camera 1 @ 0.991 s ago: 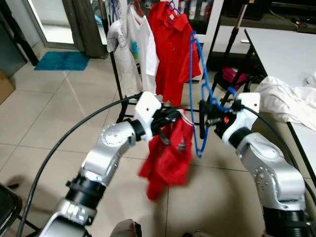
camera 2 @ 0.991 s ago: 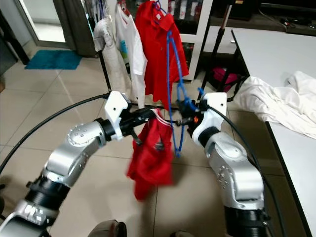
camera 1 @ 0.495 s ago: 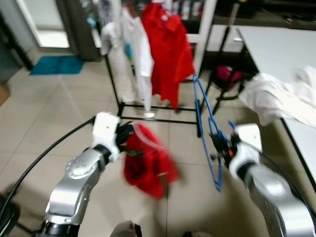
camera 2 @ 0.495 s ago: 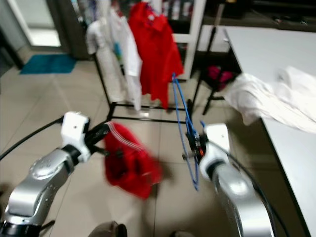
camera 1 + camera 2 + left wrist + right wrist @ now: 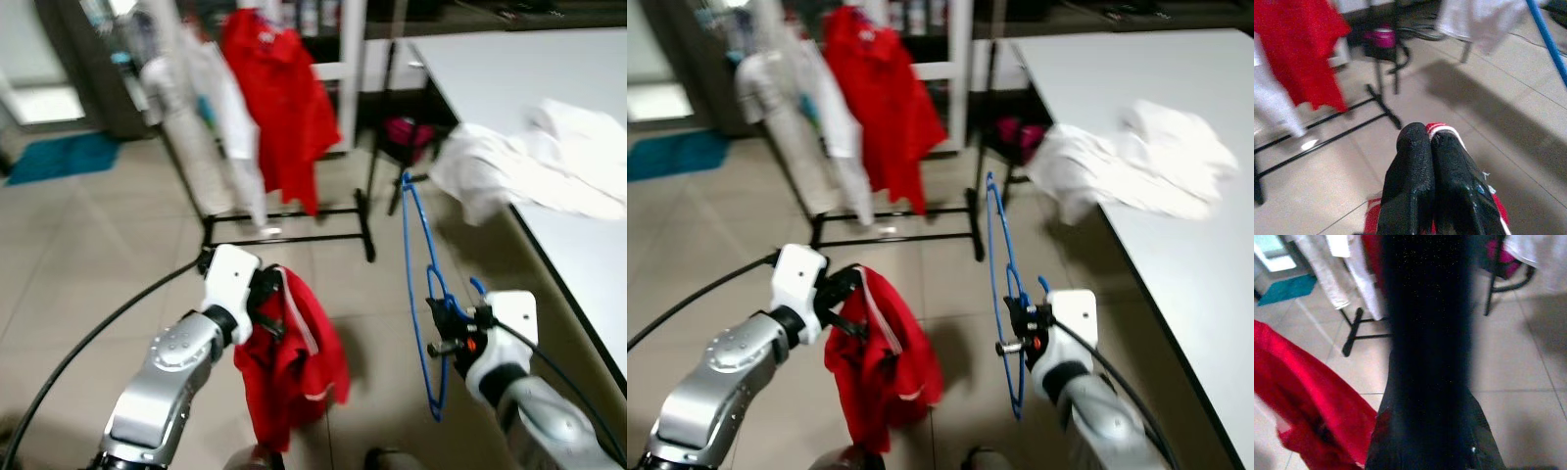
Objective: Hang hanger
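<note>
My left gripper (image 5: 266,302) is shut on the collar of a red shirt (image 5: 294,377) with white trim, which hangs limp from it above the tiled floor. In the left wrist view the fingers (image 5: 1425,191) press together over the striped collar (image 5: 1449,131). My right gripper (image 5: 438,345) is shut on a blue wire hanger (image 5: 432,294), held on its side with its hook toward the gripper. The hanger is bare and stands about a hand's width to the right of the shirt. In the right wrist view the dark fingers (image 5: 1427,357) lie pressed together, with the red shirt (image 5: 1303,406) off to one side.
A black clothes rack (image 5: 284,213) stands ahead with a hung red shirt (image 5: 279,108) and white garments (image 5: 201,127). A white table (image 5: 549,88) runs along the right, a crumpled white cloth (image 5: 519,166) draped over its edge. A teal mat (image 5: 49,157) lies far left.
The whole view has shifted; the rack now looks farther left. My two grippers, close together a second ago, have drawn apart and sit lower, each still holding its item.
</note>
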### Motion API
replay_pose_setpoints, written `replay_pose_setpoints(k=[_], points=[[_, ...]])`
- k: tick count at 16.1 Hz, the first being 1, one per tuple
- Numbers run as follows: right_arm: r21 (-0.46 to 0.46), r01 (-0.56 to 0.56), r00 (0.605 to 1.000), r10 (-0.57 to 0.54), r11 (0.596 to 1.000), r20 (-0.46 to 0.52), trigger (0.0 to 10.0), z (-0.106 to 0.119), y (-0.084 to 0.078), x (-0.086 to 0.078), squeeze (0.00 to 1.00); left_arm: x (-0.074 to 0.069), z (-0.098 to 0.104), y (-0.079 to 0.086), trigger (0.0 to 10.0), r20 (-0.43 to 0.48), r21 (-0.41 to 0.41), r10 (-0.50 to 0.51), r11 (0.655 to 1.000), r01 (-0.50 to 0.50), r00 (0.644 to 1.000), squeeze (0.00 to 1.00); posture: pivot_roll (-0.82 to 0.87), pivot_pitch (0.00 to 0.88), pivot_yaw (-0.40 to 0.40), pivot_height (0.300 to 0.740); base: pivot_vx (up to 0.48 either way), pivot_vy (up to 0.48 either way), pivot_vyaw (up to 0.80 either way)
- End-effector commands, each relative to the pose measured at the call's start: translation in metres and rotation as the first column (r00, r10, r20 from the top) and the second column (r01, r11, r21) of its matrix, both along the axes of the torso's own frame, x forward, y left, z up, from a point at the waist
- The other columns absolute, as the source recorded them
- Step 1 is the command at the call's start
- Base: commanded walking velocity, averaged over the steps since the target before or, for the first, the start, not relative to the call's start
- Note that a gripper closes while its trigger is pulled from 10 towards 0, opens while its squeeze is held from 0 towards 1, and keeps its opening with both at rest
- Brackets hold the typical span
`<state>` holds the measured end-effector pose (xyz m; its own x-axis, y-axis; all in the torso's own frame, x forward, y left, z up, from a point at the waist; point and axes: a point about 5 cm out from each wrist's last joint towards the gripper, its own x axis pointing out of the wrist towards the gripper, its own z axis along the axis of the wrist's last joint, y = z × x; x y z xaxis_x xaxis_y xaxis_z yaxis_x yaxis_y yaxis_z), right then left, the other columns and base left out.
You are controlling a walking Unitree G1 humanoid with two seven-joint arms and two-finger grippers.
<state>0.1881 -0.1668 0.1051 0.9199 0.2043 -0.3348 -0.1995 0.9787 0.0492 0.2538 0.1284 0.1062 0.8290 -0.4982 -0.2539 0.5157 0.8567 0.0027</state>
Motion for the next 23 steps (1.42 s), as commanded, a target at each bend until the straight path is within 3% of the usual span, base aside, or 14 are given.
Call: replay_pose_setpoints(k=[1,2,6,8,10,12,19,23], points=[[-0.015,0.005,1.000,-0.005,1.000,0.006,10.0,0.003,0.003,-0.002,0.00,0.003,0.009,-0.003,10.0,0.052,0.009,-0.033,0.999,0.032,0.998,0.00,-0.02,0.091,0.106,0.740,0.000,0.000,-0.80],[-0.021,0.030,0.999,-0.030,0.999,-0.012,10.0,0.001,0.000,-0.004,0.00,0.004,0.008,-0.002,10.0,0.056,0.038,-0.043,0.998,0.041,0.998,0.00,-0.03,0.105,0.118,0.740,0.000,0.000,-0.80],[-0.049,0.052,0.999,-0.052,0.997,0.013,10.0,0.007,-0.003,-0.005,0.00,0.014,0.006,0.002,10.0,0.028,-0.038,0.031,0.999,-0.030,0.999,0.00,-0.08,0.054,0.158,0.740,0.000,0.000,-0.80],[-0.078,0.003,1.000,-0.002,0.997,0.022,10.0,0.011,-0.003,0.002,0.00,0.017,0.011,-0.011,10.0,0.015,-0.097,0.013,0.995,-0.012,1.000,0.00,-0.06,0.077,0.134,0.740,0.000,0.000,-0.80],[-0.086,-0.019,0.999,0.021,0.996,0.028,10.0,0.013,-0.002,0.006,0.00,0.014,0.015,-0.010,10.0,0.011,-0.121,0.043,0.992,-0.041,0.999,0.00,-0.04,0.096,0.104,0.740,0.000,0.000,-0.80],[-0.107,-0.007,0.999,0.011,0.994,0.037,10.0,0.014,-0.007,0.007,0.00,0.005,0.013,-0.010,10.0,0.025,-0.092,0.062,0.994,-0.059,0.998,0.00,-0.01,0.087,0.065,0.740,0.000,0.000,-0.80],[-0.086,0.062,0.998,-0.061,0.994,0.017,10.0,0.005,-0.017,0.017,0.00,0.010,0.012,-0.018,10.0,0.073,-0.009,0.028,1.000,-0.028,0.997,0.00,0.00,0.020,0.048,0.740,0.000,0.000,-0.80],[-0.077,0.050,0.998,-0.048,0.996,0.027,10.0,0.008,-0.016,0.021,0.00,0.014,0.013,-0.017,10.0,0.081,-0.049,0.074,0.996,-0.070,0.994,0.00,0.00,0.027,0.034,0.740,0.000,0.000,-0.80]])
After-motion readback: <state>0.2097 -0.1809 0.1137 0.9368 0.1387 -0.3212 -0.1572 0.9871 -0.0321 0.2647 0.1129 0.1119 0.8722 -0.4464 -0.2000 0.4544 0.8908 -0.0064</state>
